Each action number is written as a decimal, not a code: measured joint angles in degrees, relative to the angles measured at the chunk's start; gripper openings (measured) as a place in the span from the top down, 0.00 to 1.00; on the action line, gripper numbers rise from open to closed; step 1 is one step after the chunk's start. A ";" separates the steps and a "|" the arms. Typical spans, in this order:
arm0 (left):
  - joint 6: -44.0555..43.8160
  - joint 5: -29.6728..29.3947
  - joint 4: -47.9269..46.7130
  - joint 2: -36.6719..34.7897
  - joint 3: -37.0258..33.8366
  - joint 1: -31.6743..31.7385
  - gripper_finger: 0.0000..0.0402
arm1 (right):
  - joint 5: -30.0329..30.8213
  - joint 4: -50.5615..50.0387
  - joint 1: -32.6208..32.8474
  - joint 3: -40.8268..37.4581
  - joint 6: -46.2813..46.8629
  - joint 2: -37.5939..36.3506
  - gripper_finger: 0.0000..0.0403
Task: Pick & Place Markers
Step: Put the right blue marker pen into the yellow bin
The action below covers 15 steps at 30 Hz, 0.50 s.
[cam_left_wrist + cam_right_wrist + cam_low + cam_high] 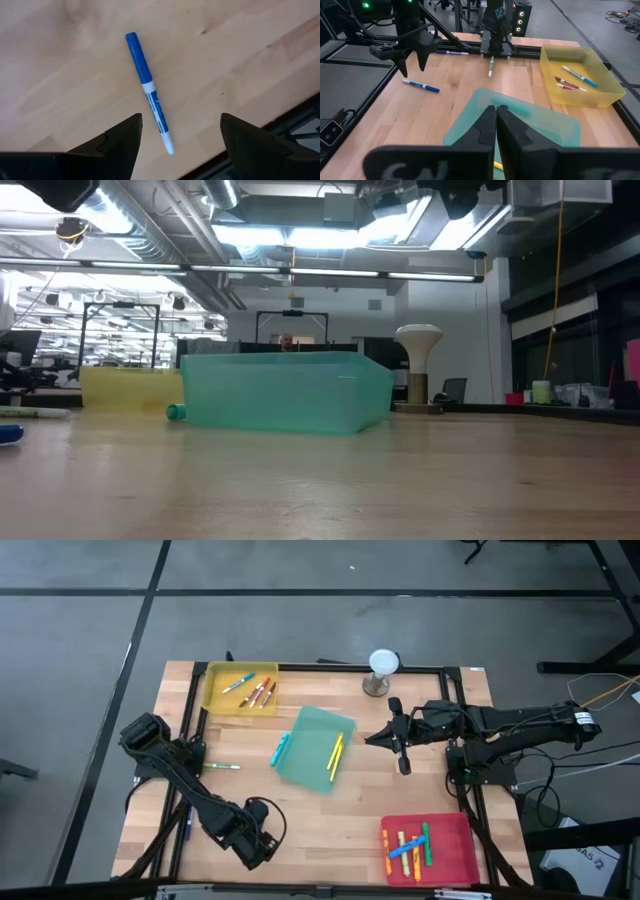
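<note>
A blue marker (149, 90) with a white barrel lies flat on the wood near the table's near-left corner. My left gripper (181, 122) hangs open above it, pointing down. The marker's white end sits below the gap, and the fingers are clear of it. The right wrist view shows this gripper (415, 62) over the marker (421, 86). In the high view the gripper (255, 843) hides the marker. My right gripper (375, 738) is shut and empty, held level above the table, right of the green tray (315, 748). A green marker (222, 767) lies on the table by the left arm's base.
The yellow tray (240, 688) at the far left holds several markers. The green tray holds two yellow markers (335, 755), with a teal one (281, 748) at its left edge. The red tray (430, 845) at the near right holds several more. A white lamp-like stand (383, 670) is at the far edge.
</note>
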 joint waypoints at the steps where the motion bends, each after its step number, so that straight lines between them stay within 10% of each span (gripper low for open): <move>1: -0.18 -0.02 0.73 0.04 -0.57 0.01 0.35 | 0.00 0.00 0.00 0.00 0.00 0.00 0.97; 15: -2.53 1.46 5.70 0.19 -4.53 1.04 0.35 | 0.00 -0.07 0.00 0.00 0.00 0.00 0.97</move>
